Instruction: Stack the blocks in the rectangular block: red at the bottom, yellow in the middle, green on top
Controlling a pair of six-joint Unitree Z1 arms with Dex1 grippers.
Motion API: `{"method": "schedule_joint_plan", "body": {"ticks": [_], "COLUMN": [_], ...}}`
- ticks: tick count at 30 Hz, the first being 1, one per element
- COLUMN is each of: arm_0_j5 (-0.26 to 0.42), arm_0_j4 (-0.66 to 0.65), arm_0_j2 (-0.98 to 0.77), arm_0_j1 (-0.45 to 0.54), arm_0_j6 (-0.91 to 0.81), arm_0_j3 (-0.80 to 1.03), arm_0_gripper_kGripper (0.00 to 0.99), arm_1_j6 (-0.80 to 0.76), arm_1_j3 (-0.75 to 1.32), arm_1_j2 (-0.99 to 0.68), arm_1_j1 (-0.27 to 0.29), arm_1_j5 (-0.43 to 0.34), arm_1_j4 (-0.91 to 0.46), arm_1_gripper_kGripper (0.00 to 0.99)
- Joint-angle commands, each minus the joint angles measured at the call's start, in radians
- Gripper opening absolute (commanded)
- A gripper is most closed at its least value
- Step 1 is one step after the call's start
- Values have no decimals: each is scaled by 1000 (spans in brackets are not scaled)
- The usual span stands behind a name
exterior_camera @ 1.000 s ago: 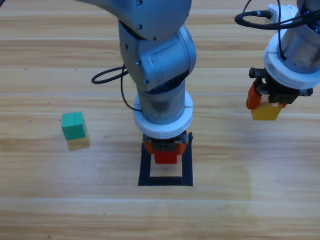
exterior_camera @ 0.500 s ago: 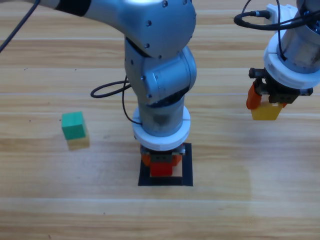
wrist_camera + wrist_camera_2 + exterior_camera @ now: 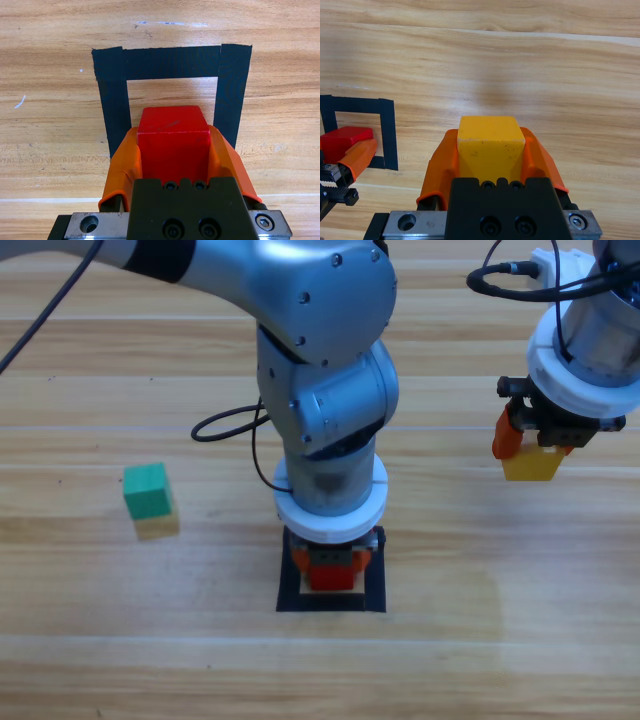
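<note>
Red matte cube [image 3: 173, 137] sits clamped in your left gripper [image 3: 328, 562] over the black tape square [image 3: 373, 585] (base layer first), while your right gripper [image 3: 535, 452] at two o'clock holds the yellow cube [image 3: 490, 145] ready.

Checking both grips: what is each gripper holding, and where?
Left gripper: small red cube, by opposite side faces. Right gripper: small yellow cube, likewise.

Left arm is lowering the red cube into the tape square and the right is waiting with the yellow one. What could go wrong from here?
1. The red cube sits toward the near side of the tape square; released there, it may land on the tape.
2. The left gripper hugs the cube closely, so opening or lifting away could nudge it.
3. The right gripper holds the yellow cube off to the side; bringing it in early risks the arms colliding.
</note>
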Motion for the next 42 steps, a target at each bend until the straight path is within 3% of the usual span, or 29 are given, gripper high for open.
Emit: {"method": "schedule_joint_plan", "body": {"ticks": [1,3,7,9,20,27,31,35,42], "arm_0_j5": [4,4,9,14,34,90,129,124,61], "arm_0_j4": [-22,-22,-19,-18,-15,-8,-5,-4,-2], "arm_0_j2": [66,71,68,60,-32,-314,-529,-706,-784], "arm_0_j1": [-20,-20,-23,-23,-23,-17,18,95,261], "arm_0_j6": [18,19,19,18,36,130,186,266,440], "arm_0_j3": [3,-5,-5,1,3,-5,64,185,286], "arm_0_gripper_kGripper": [202,334,841,894,925,940,939,939,939], "arm_1_j6": [-14,-14,-15,-15,-17,-15,-12,9,102], "arm_1_j3": [-2,-2,-2,-2,-2,-3,-16,-56,-164], "arm_1_j2": [39,39,39,39,37,31,32,51,135], "arm_1_j1": [-30,-30,-30,-30,-30,-19,10,59,151], "arm_1_j5": [11,11,11,12,11,11,25,25,55], "arm_1_j4": [3,3,3,3,1,24,55,81,104], "arm_1_gripper_kGripper": [0,0,0,0,0,0,0,0,0]}}
